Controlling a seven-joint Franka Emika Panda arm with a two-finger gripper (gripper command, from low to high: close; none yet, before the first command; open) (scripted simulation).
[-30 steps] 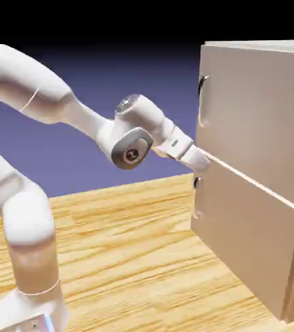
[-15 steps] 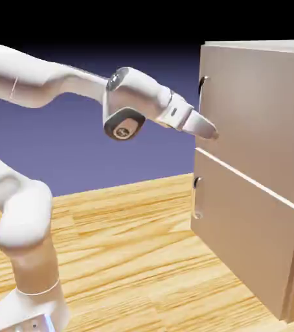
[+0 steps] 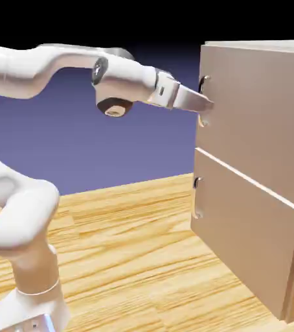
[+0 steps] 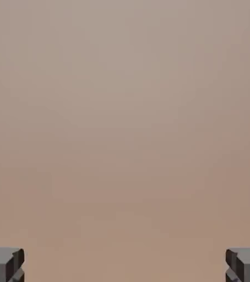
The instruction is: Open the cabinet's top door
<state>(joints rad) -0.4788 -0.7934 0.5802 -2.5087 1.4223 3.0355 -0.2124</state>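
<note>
The beige cabinet (image 3: 292,214) stands at the right of the exterior view. Its top door (image 3: 260,110) lies flush and closed, with a curved silver handle (image 3: 203,82) near its left edge. My gripper (image 3: 206,104) reaches level from the left, its tip right at the middle of that handle and against the door's face. In the hand view plain beige door panel (image 4: 125,121) fills the picture, and the two grey fingertips (image 4: 3,264) sit far apart at the bottom corners, so the gripper (image 4: 125,267) is open. No handle shows between them there.
Below the seam is the shorter lower panel (image 3: 247,240) with its own small handle (image 3: 196,194). The wooden table (image 3: 130,259) stretches to the left of the cabinet. My arm's elbow and base rise at the lower left (image 3: 26,259).
The hand has risen from the seam between the panels up to the top door's handle and levelled out. The forearm has swung up with it.
</note>
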